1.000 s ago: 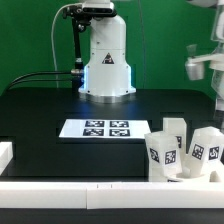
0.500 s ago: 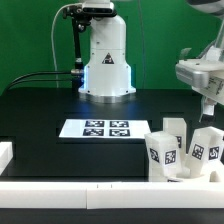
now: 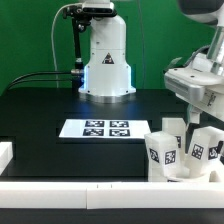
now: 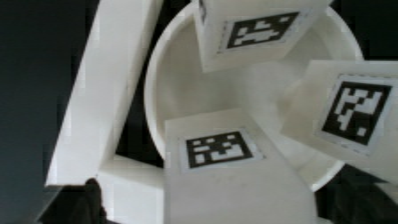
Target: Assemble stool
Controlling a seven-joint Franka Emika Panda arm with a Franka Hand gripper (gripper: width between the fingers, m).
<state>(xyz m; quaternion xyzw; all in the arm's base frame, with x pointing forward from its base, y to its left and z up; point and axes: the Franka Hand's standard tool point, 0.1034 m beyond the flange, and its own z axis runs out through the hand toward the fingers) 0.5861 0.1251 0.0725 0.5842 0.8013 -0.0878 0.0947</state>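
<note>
So the hand (image 3: 197,113) hangs wide open with nothing in it, right above the stool parts bunched in the corner of the table (image 3: 40,110) on the exterior view's right, against the white rail (image 3: 100,190), so the next move looks like closing the fingers on the leg between them. From the wrist view the legs stand upright on the round seat (image 4: 169,70), long axes pointing up at the hand. Count: I can make out three legs (image 3: 163,152), one seat, one marker board (image 3: 95,128), one hand; a fourth leg may be hidden.
</note>
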